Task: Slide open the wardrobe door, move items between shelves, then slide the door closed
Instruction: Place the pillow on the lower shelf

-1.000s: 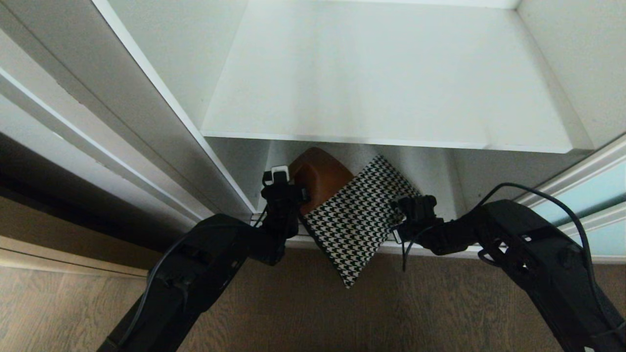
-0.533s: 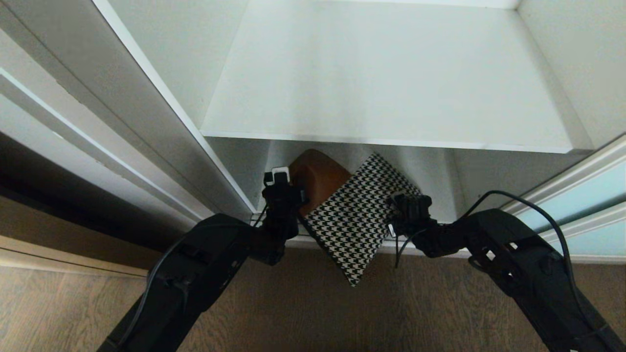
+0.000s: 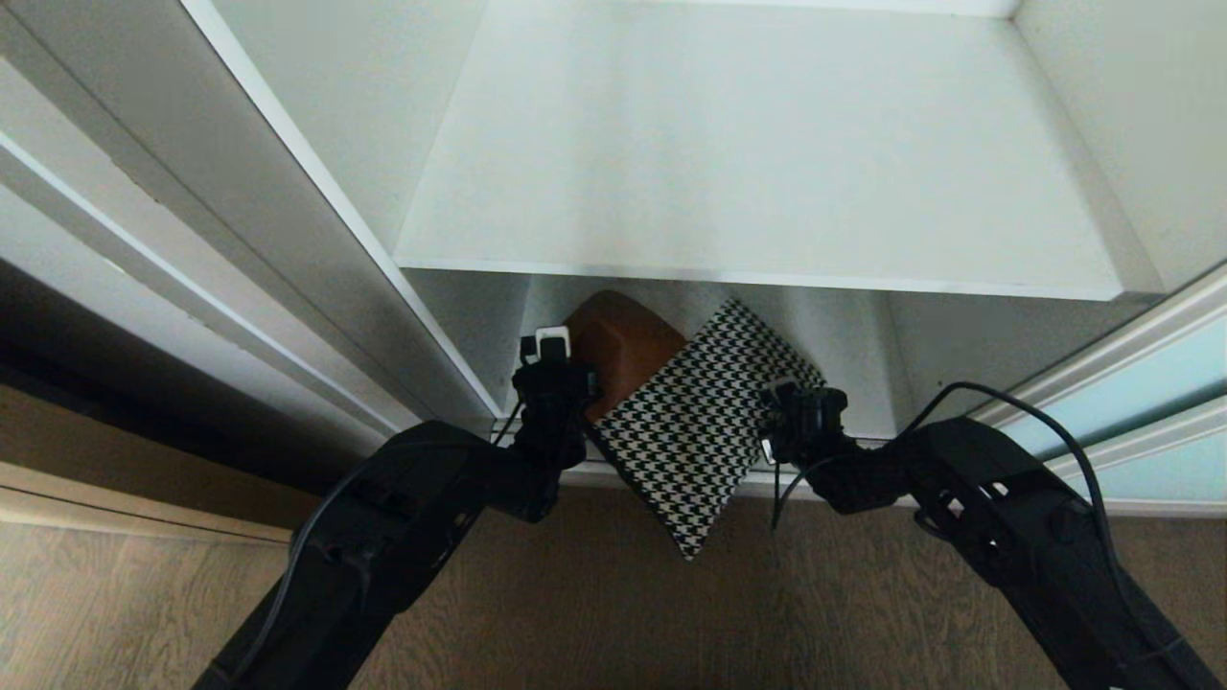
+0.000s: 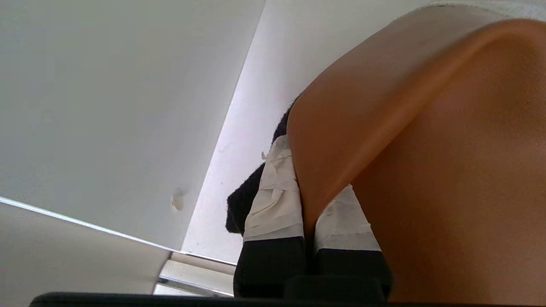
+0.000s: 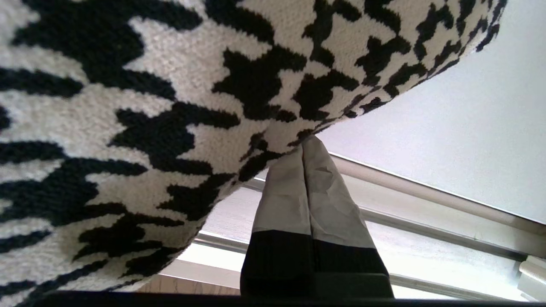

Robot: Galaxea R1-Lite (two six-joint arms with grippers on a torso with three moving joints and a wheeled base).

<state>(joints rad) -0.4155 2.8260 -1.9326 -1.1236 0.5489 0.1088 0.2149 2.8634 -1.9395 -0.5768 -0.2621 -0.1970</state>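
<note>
Right gripper pinched at the edge of a houndstooth cushion

The two taped fingertips are pressed flat together, their tips meeting the rolled black-and-white houndstooth hem at the cushion's corner; whether any fabric is caught between them cannot be told. The knit cover fills most of the view, bulging over the fingers. Beyond the cushion lies a plain white panel, and beside the fingers run the pale metal rails of a sliding track, with a strip of wood-grain floor showing just under the cushion's edge.
</note>
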